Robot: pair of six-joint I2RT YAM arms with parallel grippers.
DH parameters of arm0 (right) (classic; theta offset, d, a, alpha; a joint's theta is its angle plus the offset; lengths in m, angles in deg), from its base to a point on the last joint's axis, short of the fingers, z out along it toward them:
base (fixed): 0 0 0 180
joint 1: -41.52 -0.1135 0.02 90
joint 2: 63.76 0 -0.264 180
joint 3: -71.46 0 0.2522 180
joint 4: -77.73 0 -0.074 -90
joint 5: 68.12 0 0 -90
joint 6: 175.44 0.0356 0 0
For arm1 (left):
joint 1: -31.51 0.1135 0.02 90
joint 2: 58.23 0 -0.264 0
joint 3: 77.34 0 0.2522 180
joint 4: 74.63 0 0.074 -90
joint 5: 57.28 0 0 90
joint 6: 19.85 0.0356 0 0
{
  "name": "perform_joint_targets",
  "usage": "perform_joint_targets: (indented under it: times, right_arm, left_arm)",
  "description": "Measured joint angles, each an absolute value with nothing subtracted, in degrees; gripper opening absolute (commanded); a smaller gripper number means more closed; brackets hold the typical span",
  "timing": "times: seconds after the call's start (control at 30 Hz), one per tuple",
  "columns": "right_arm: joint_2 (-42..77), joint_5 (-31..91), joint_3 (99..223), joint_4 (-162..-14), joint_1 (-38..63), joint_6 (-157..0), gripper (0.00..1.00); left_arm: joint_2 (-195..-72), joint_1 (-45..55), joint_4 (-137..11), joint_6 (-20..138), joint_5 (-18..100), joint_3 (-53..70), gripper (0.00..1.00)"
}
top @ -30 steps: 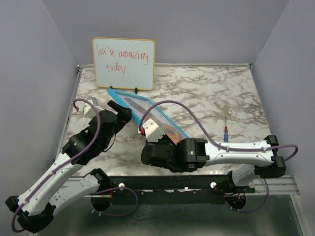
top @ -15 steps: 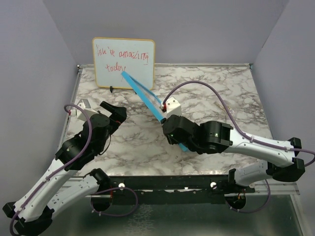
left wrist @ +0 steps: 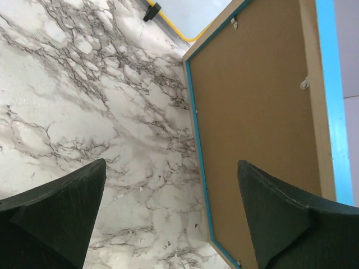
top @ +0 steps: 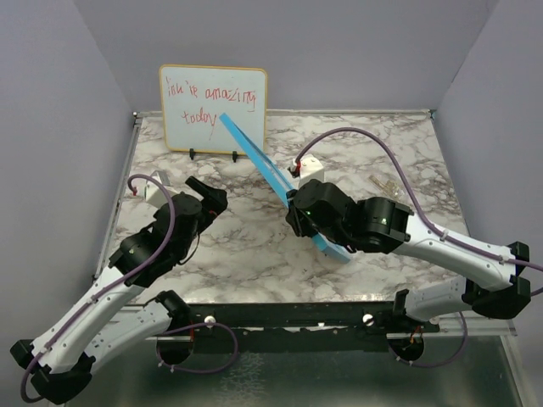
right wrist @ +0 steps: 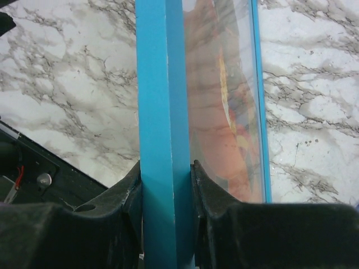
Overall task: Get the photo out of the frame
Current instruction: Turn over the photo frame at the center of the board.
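My right gripper (top: 297, 202) is shut on the blue rim of the frame (top: 259, 163) and holds it up on edge above the table, tilted from back left to front right. The right wrist view shows the blue rim (right wrist: 164, 123) pinched between my fingers (right wrist: 126, 193), with the photo (right wrist: 224, 112), orange and red, behind the glass. The left wrist view shows the frame's back: brown board (left wrist: 258, 112), pale wood rim and blue edge. My left gripper (top: 206, 193) is open and empty, left of the frame, its fingers (left wrist: 61, 207) apart over the marble.
A small whiteboard (top: 212, 108) with red handwriting stands at the back left, just behind the frame's far corner. A red-and-blue screwdriver (top: 389, 227) and a small clear item (top: 386, 185) lie at the right. The marble table's (top: 237, 246) edges have a metal rim.
My right arm has lifted the frame from lying low over the table onto its edge and carried it back and right. My left gripper has stayed open at the left.
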State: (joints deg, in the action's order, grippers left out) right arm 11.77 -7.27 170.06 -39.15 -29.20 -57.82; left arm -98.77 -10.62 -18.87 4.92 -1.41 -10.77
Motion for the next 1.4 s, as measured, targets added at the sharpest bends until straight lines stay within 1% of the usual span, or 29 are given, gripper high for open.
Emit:
perform_joint_targets:
  times: [0.3, 0.63, 0.73, 0.97, 1.23, 1.4]
  right_arm:
    - [11.79, -4.43, 172.05, -39.13, -26.29, -56.75, 0.01]
    - [12.29, -1.23, 174.08, -40.70, -24.04, -51.83, 0.01]
    - [11.22, 0.78, 172.86, -41.71, -21.84, -50.39, 0.01]
    - [3.73, 4.03, 166.00, -44.26, -14.10, -46.21, 0.01]
    - [-1.26, 7.01, 161.43, -46.69, -10.40, -43.61, 0.01]
    - [0.12, 8.78, 162.48, -46.34, -9.40, -43.07, 0.01]
  left_arm:
    - [-98.97, -10.62, -19.83, 4.81, -0.31, -12.52, 0.99]
    - [-100.52, -10.62, -22.41, 4.46, 2.68, -14.77, 0.99]
    - [-100.52, -10.62, -22.89, 4.39, 3.23, -15.75, 0.99]
    - [-100.52, -10.62, -24.27, 4.17, 4.12, -17.15, 0.99]
    - [-100.50, -10.62, -25.10, 4.15, 5.08, -18.00, 0.99]
    - [-100.41, -10.62, -25.25, 4.02, 5.11, -18.11, 0.99]
